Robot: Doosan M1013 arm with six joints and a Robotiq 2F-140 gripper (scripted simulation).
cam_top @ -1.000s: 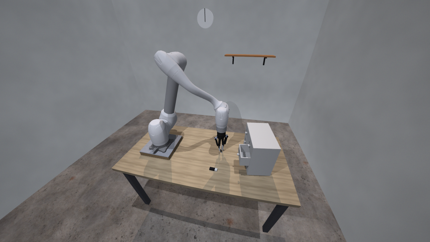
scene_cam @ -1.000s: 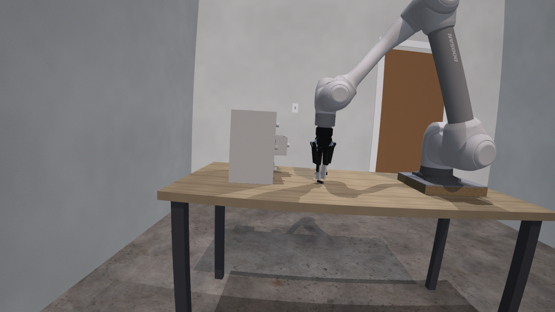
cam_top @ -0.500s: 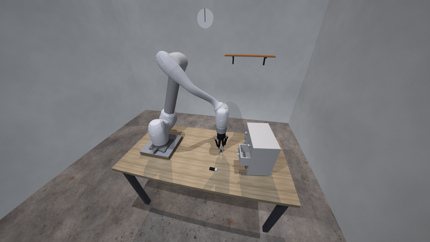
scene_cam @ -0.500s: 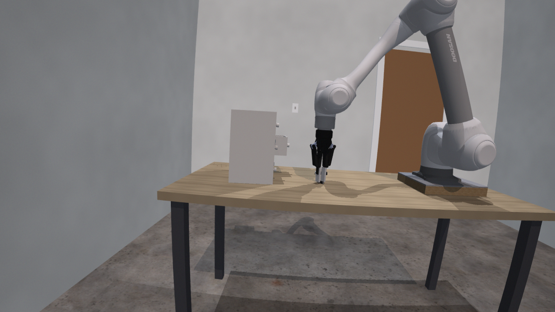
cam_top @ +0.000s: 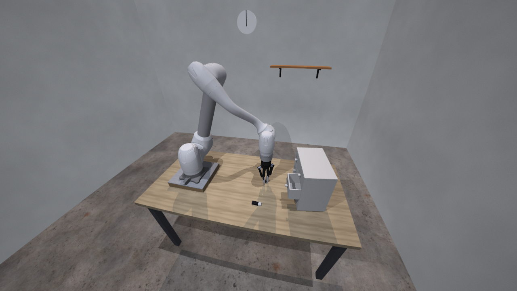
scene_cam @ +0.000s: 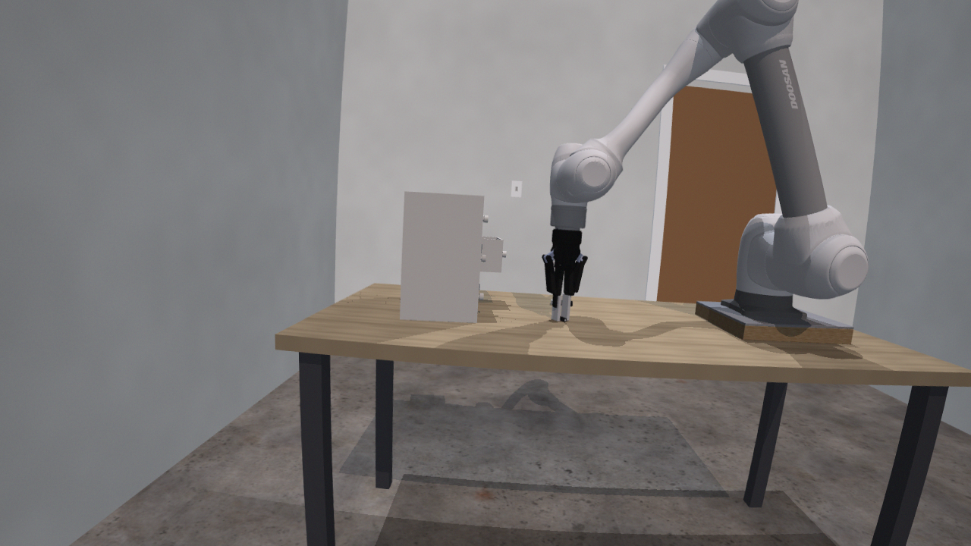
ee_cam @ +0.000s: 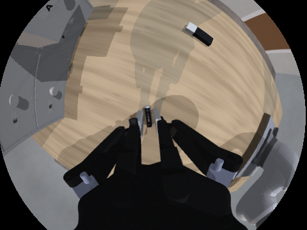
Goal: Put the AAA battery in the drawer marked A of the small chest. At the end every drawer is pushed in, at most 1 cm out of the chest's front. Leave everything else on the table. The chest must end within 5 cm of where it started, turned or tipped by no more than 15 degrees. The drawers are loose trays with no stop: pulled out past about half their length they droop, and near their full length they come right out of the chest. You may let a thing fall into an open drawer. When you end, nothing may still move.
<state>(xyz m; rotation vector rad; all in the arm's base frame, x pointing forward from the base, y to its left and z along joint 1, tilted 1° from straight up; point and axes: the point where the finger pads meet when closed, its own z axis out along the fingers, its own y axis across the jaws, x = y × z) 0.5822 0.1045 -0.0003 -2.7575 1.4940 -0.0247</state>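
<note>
The AAA battery (ee_cam: 148,116), a small dark cylinder, lies on the table between my fingertips. My gripper (ee_cam: 148,115) points straight down at the table top (cam_top: 265,178), left of the chest, and also shows in the exterior view (scene_cam: 560,313). Its fingers stand narrowly apart on either side of the battery, and I see no firm pinch. The small grey chest (cam_top: 314,177) stands at the table's right side. One drawer (cam_top: 293,185) on its left face is pulled partly out. A letter A (ee_cam: 50,7) shows on the chest front in the wrist view.
A small black-and-white block (cam_top: 256,203) lies on the table nearer the front edge, and it also shows in the wrist view (ee_cam: 199,33). The robot base (cam_top: 193,173) sits at the table's left. The chest's other drawers with knobs (ee_cam: 53,91) are pushed in.
</note>
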